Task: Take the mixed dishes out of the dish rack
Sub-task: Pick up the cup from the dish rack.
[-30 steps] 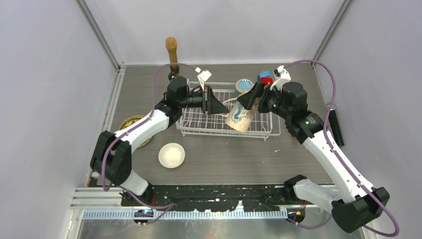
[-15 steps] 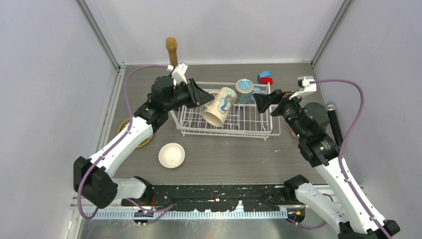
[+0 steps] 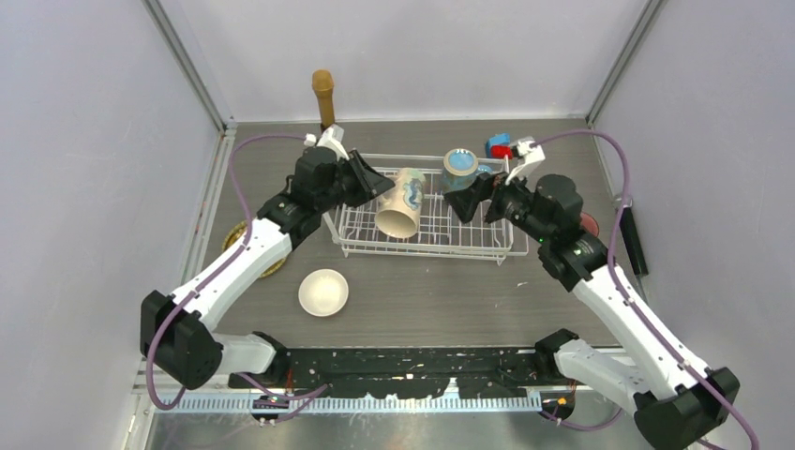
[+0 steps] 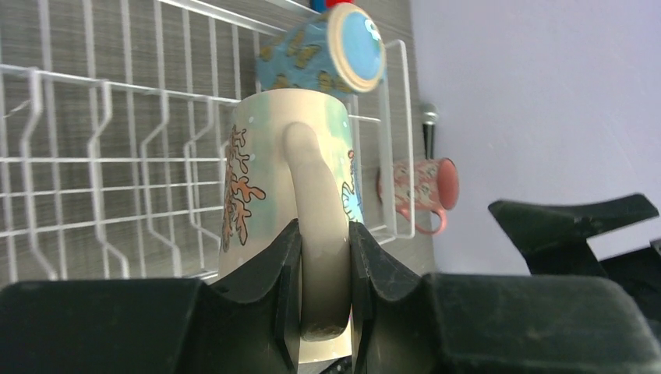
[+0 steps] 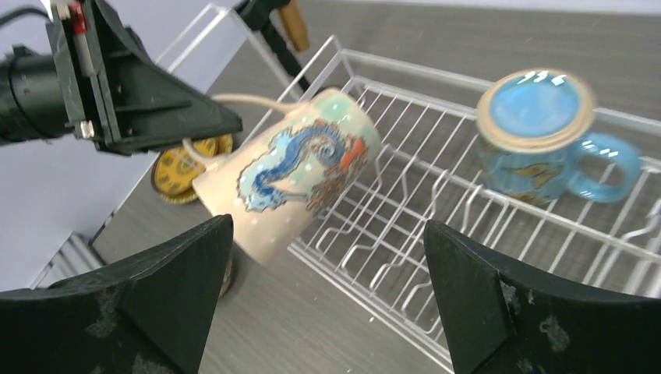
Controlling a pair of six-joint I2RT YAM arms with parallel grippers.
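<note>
Cream mug [image 3: 398, 202] passed to left gripper [image 4: 323, 234], clenched on its handle [image 4: 318, 179]; right gripper [image 5: 327, 265], released, is back at rack [image 3: 441, 234], probably to retake the mug.

A grey wood-grain table [image 3: 422, 300] has a brown microphone-shaped stick [image 3: 323, 97] standing upright at its far edge, toward the left corner. A small blue-and-red block [image 3: 500, 145] sits near that far edge, right of the middle. A black rod [image 3: 635, 242] lies along the table's right edge.
</note>
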